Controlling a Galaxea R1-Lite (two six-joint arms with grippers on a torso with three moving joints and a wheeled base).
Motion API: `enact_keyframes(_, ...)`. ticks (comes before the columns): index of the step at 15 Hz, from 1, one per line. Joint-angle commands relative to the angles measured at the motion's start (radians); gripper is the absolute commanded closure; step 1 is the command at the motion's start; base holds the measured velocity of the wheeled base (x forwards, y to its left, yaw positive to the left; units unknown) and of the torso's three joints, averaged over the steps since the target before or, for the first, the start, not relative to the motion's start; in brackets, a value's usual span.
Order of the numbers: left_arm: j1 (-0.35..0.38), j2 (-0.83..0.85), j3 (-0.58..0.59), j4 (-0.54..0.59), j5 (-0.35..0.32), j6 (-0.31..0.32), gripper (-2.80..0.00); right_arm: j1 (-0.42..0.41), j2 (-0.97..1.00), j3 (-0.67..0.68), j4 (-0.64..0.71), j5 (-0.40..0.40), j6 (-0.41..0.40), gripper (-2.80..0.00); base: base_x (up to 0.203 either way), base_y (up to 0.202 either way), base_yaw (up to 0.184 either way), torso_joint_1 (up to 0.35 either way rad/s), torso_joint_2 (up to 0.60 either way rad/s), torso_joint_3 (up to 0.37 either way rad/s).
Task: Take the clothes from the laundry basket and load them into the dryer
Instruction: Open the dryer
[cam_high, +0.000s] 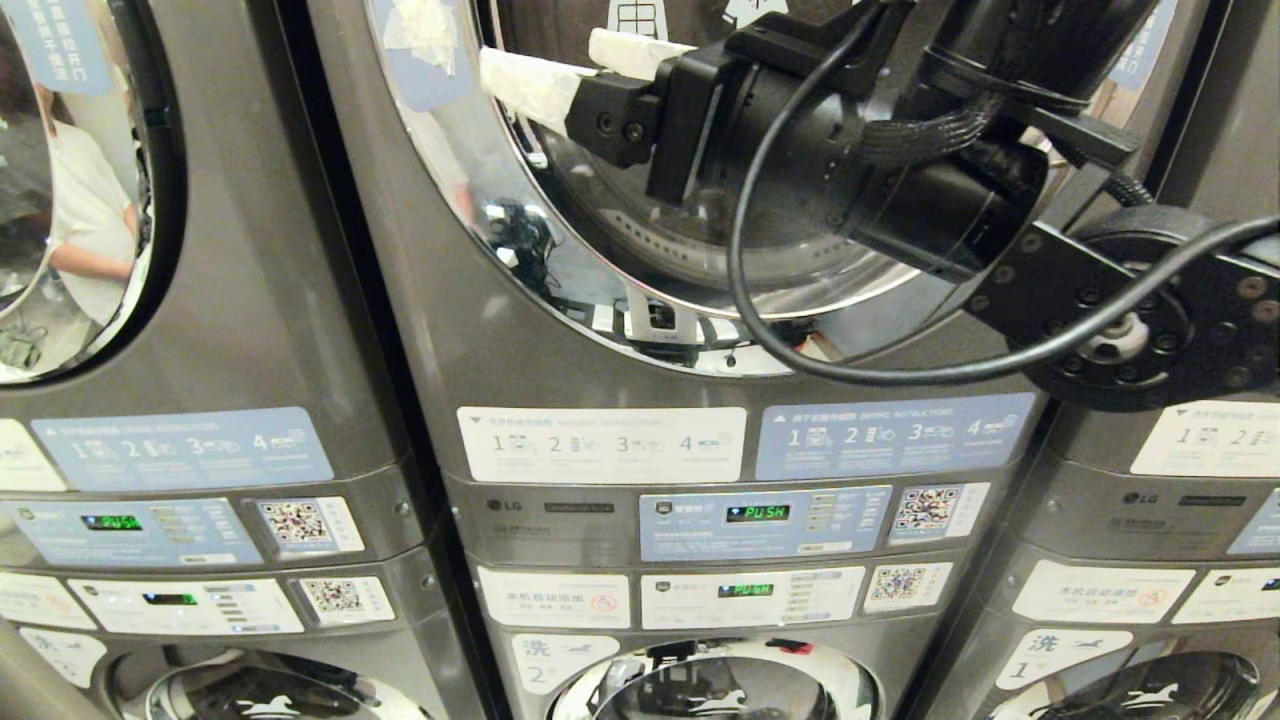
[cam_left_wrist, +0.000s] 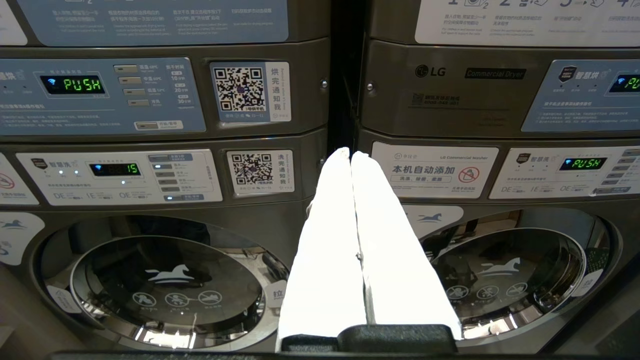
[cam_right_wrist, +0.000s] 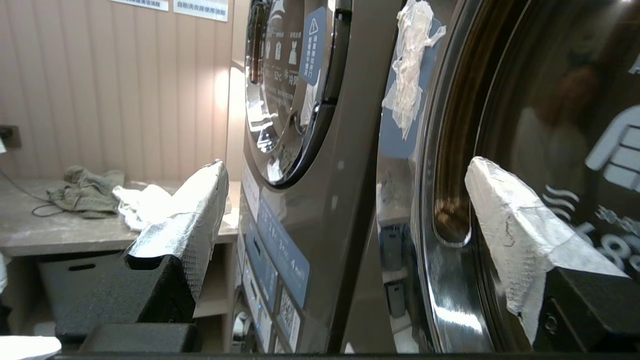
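Observation:
The dryer (cam_high: 520, 340) is the upper machine in the middle stack, and its round glass door (cam_high: 640, 270) looks closed. My right gripper (cam_high: 570, 70) is raised in front of that door, near its left rim, open with nothing between the white-wrapped fingers (cam_right_wrist: 505, 225). In the right wrist view the right gripper (cam_right_wrist: 346, 165) straddles the door's chrome rim (cam_right_wrist: 440, 150) beside a handle recess (cam_right_wrist: 452, 220). The left gripper (cam_left_wrist: 350, 152) is shut and empty, held low facing the washer panels. The laundry basket is out of view. A green cloth (cam_right_wrist: 85, 192) and a white cloth (cam_right_wrist: 140, 205) lie on a side counter.
Similar stacked machines stand to the left (cam_high: 200, 330) and right (cam_high: 1180, 470), with washer doors (cam_high: 720, 690) below the control panels (cam_high: 765, 520). A counter (cam_right_wrist: 60, 235) with a dark bin (cam_right_wrist: 75, 270) beneath is off to the side. A person is reflected in the left door (cam_high: 90, 220).

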Motion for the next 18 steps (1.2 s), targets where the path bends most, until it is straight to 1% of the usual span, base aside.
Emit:
enact_keyframes(1, 0.000, 0.000, 0.000, 0.000, 0.000, 0.001, 0.00, 0.009, 0.070, -0.053, -0.012, -0.002, 0.000, -2.80, 0.000, 0.000, 0.000, 0.000, 0.00, 0.000)
enact_keyframes(4, 0.000, 0.000, 0.000, 0.000, 0.000, 0.000, 0.00, 0.020, 0.144, -0.153, -0.018, -0.034, -0.001, -2.80, 0.000, 0.000, 0.000, 0.000, 0.00, 0.000)
enact_keyframes(6, 0.000, 0.000, 0.000, 0.000, 0.000, 0.000, 0.00, 0.030, 0.195, -0.217, -0.017, -0.105, -0.002, -2.80, 0.000, 0.000, 0.000, 0.000, 0.00, 0.000)
enact_keyframes(8, 0.000, 0.000, 0.000, 0.000, 0.000, 0.000, 0.00, 0.041, 0.227, -0.264, -0.014, -0.150, -0.003, -2.80, 0.000, 0.000, 0.000, 0.000, 0.00, 0.000)
enact_keyframes(12, 0.000, 0.000, 0.000, 0.000, 0.000, 0.000, 0.00, 0.042, 0.257, -0.298, -0.007, -0.145, -0.037, -2.80, 0.000, 0.000, 0.000, 0.000, 0.00, 0.000)
enact_keyframes(18, 0.000, 0.000, 0.000, 0.000, 0.000, 0.001, 0.00, 0.041, 0.274, -0.299, -0.001, -0.141, -0.029, -2.80, 0.000, 0.000, 0.000, 0.000, 0.00, 0.000)
